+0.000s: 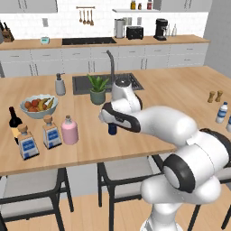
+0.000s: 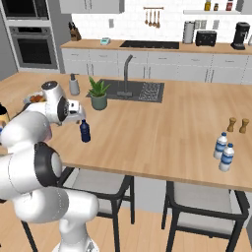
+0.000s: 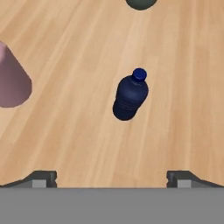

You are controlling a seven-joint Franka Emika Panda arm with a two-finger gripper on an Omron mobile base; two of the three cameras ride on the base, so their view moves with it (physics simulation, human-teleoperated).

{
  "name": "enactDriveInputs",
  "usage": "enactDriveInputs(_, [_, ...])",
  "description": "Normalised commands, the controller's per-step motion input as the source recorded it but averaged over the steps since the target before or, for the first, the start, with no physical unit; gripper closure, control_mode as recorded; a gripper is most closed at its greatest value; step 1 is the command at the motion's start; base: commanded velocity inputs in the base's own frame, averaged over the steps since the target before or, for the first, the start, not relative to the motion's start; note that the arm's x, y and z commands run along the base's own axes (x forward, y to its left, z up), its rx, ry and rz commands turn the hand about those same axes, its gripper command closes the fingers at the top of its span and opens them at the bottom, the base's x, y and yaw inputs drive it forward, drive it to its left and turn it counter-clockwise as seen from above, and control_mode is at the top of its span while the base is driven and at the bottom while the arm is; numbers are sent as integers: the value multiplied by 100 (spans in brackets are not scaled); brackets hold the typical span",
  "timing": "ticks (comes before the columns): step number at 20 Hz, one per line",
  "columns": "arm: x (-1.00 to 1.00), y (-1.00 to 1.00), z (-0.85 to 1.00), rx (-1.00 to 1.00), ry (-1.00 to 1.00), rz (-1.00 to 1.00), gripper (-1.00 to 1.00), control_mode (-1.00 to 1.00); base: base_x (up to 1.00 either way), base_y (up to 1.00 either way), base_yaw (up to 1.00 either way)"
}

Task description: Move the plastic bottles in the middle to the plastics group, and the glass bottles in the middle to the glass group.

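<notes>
The small navy-blue plastic bottle (image 3: 130,95) stands upright on the wooden island, also seen at the arm's hand as the navy bottle (image 1: 112,130) (image 2: 85,131). My gripper (image 3: 112,178) hovers above it, open, with nothing between the fingertips (image 3: 43,177). To the left stand the pale-pink glass bottle (image 1: 69,130) (image 3: 13,83) and a square clear bottle (image 1: 52,133). The glass group, a dark wine bottle (image 1: 15,122) and a square clear bottle (image 1: 28,144), is at the far left. The plastics group (image 2: 224,151) (image 1: 221,113), white bottles with blue caps, stands at the far right.
A potted plant (image 1: 97,89) and the sink with faucet (image 1: 110,67) lie behind the navy bottle. A fruit bowl (image 1: 39,106) and soap dispenser (image 1: 60,85) sit at the back left. Two brown shakers (image 2: 237,125) stand near the plastics group. Stools are tucked under the island's front edge.
</notes>
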Motion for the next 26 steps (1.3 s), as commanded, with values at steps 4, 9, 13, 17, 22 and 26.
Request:
enactDriveInputs(4, [38, -11, 0, 1, 0, -8, -100, -100, 0, 0, 0])
enactDriveInputs(9, [25, -2, 0, 2, 0, -8, -100, -100, 0, 0, 0])
enactDriveInputs(13, [6, 0, -14, 6, 0, -2, -100, -100, 0, 0, 0])
enactDriveInputs(17, [15, 0, -33, 5, 0, -2, -100, -100, 0, 0, 0])
enactDriveInputs(22, [16, 0, -27, 0, 0, -1, -100, -100, 0, 0, 0])
enactDriveInputs(26, [13, 0, -20, 0, 0, 0, -100, -100, 0, 0, 0])
